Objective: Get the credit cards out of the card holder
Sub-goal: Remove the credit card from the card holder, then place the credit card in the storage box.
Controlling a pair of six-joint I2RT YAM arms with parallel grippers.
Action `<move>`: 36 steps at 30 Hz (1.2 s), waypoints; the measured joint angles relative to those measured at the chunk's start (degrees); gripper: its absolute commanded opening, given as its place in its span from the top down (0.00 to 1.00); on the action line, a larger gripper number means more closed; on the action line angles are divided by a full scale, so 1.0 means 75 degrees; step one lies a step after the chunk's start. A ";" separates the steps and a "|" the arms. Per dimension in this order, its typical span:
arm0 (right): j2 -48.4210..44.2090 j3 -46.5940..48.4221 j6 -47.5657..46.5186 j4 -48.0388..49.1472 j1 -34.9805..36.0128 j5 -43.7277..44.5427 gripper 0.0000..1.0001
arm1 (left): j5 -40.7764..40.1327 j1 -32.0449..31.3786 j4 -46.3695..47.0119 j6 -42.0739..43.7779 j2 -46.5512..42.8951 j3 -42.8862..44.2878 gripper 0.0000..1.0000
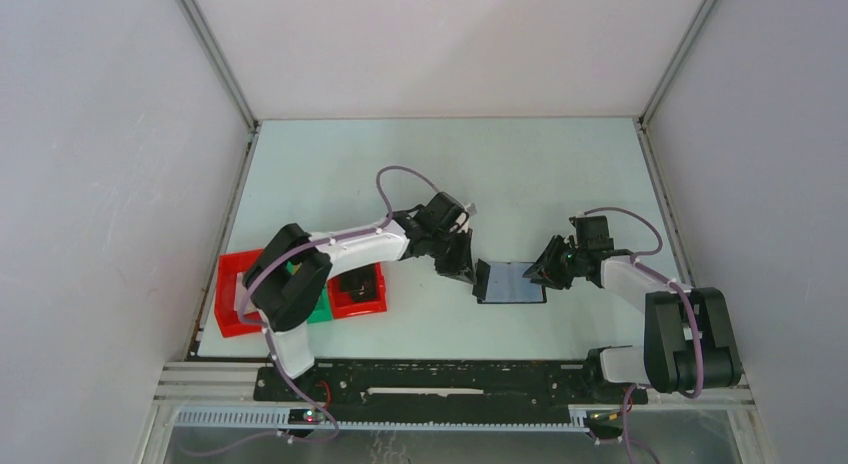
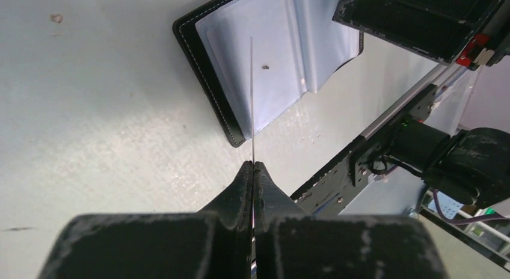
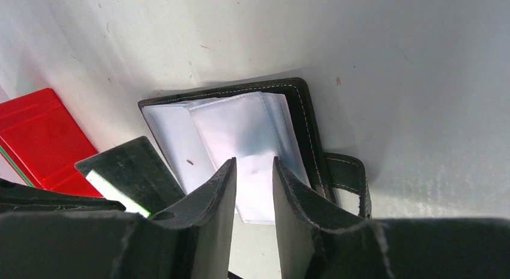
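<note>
Card (edge-on) pinched in left jaws; card holder lies open.

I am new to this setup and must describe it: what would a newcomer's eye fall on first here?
First, the open card holder lying mid-table, its clear sleeves fanned out. Next, the left gripper, shut on a thin credit card seen edge-on at the holder's left side, while the right gripper stands with jaws apart over the sleeves. The red trays at the table's left edge also stand out.
</note>
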 measured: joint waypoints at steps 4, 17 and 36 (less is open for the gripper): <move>0.0000 0.0000 0.0000 0.0000 0.0000 0.0000 0.62 | -0.0227 0.0012 -0.0632 0.0353 -0.0152 0.0198 1.00; 0.0003 0.0000 0.0006 0.0000 0.0000 0.0000 0.62 | -0.1478 0.0734 -0.2984 0.1026 -0.2151 0.1026 1.00; 0.0058 0.0026 0.0026 0.0012 -0.0006 -0.0029 0.63 | -0.6461 0.1705 -0.6697 0.1049 -0.3217 0.1262 1.00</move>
